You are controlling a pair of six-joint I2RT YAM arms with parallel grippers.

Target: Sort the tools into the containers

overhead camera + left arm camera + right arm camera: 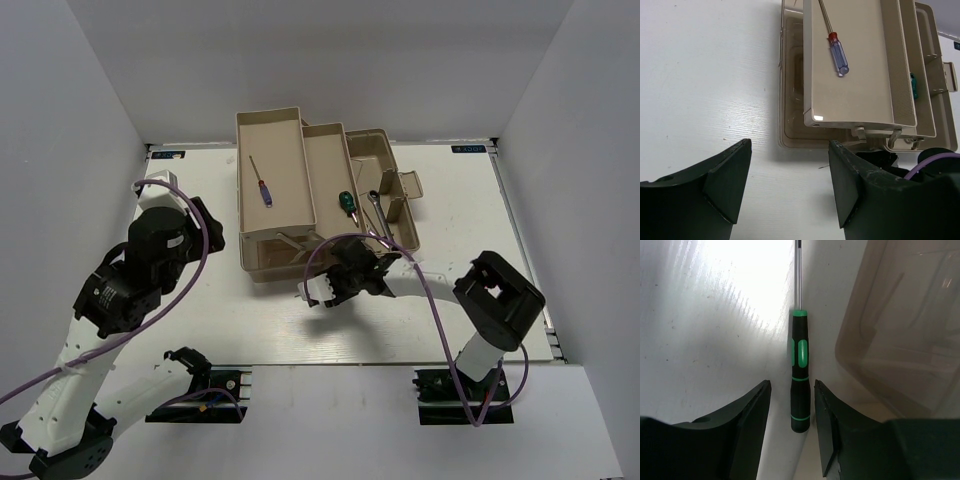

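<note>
A thin black-and-green precision screwdriver [799, 375] lies on the white table beside the toolbox's translucent brown lid [905, 330]. My right gripper [791, 390] is open, with a finger on each side of the screwdriver's handle end. In the top view the right gripper [325, 290] sits at the toolbox's front and hides that screwdriver. A blue-handled precision screwdriver [265, 190] lies in the left beige tray [275, 140]; it also shows in the left wrist view [839, 55]. A stubby green screwdriver [347, 203] and a silver wrench [376, 205] lie inside the toolbox. My left gripper [790, 145] is open and empty.
The middle tray [325, 150] stands between the left tray and the base. White walls enclose the table on three sides. A purple cable [430, 295] loops over the right arm. The left arm [160, 250] rests left of the toolbox.
</note>
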